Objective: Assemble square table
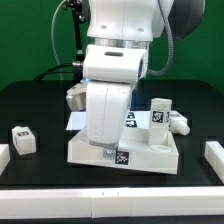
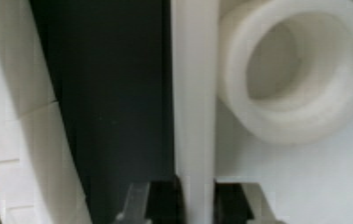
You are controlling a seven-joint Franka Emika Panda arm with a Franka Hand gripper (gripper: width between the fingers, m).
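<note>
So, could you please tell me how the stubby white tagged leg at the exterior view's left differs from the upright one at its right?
The left leg sits alone on the black table, clear of the white plastic square slab; the right leg stands at the slab's far edge. The left leg looks low and squat; the right leg taller, upright. Both are white with black-and-white tags.

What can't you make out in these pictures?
Gripper: exterior view, hidden behind the arm.
Slab: exterior view, middle covered by the arm; wrist view, blurred and cut off by the edges.
Legs at the exterior view's right: small, overlapping; number unclear.
</note>
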